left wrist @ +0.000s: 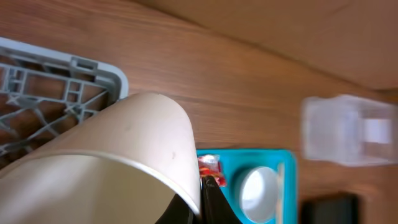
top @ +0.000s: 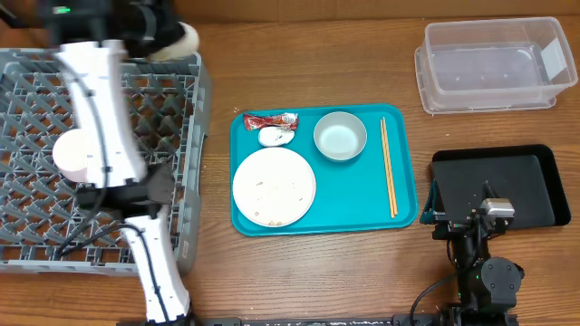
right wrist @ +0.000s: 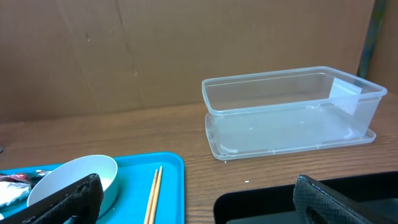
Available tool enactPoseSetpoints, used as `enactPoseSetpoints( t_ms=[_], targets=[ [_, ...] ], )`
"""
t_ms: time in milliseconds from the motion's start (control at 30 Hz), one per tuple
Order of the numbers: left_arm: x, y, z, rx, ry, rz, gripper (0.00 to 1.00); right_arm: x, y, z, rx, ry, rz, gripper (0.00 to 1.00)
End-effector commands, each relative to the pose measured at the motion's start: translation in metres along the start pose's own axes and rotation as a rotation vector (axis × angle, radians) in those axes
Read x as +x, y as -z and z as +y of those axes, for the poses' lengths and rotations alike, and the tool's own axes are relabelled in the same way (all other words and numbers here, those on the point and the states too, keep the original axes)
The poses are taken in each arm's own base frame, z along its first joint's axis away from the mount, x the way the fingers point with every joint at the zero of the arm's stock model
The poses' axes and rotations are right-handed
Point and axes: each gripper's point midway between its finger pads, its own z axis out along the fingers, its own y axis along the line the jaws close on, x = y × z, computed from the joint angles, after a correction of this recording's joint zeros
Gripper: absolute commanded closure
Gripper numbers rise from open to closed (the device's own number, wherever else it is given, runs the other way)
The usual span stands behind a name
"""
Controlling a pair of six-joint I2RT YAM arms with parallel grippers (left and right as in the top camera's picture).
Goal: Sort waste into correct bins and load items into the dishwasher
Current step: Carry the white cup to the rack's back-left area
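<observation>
Wood-grain table, sorting barely begun, it seems: at a corner of the lattice-floored grey rack [top: 201, 136], the left gripper [left wrist: 202, 200] pinches a smooth cream cup [left wrist: 124, 155] by its rim. On the teal tray [top: 362, 201] lie a glossy red wrapper [top: 270, 120], crumpled scrap [top: 275, 137], grain-flecked plate [top: 274, 186], round bowl [top: 340, 136] and slim chopsticks [top: 388, 166]. The clear tub [top: 489, 63] and black tray [top: 521, 181] show nothing inside; the right gripper [right wrist: 199, 208] hangs spread wide.

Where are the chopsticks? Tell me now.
In the overhead view, the chopsticks lie along the right side of the teal tray, just right of the grey-green bowl.
</observation>
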Motion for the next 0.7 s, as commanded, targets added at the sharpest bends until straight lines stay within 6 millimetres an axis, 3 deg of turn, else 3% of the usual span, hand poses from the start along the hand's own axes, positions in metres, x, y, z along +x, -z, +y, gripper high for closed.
enactPoseSetpoints(
  t_ms=[0,133,267,400,667],
  targets=[
    [0.0,0.033,-0.026,0.405,-0.107,0.027,0.96,0.001,0.0,-0.002,0.011,0.003,-0.009,0.0],
    [-0.011,0.055,0.007,0.506,-0.103,-0.02,0.96,0.001,0.0,-0.002,0.011,0.003,-0.009,0.0],
    [-0.018,0.063,0.057,0.489,-0.042,-0.052,0.96,0.001,0.0,-0.002,0.011,0.003,-0.009,0.01],
    [-0.016,0.06,0.1,0.501,-0.026,-0.068,0.96,0.001,0.0,-0.002,0.011,0.003,-0.009,0.0],
    [-0.014,0.051,0.149,0.636,0.0,-0.152,0.96,0.001,0.0,-0.002,0.011,0.003,-0.009,0.0]
  ],
)
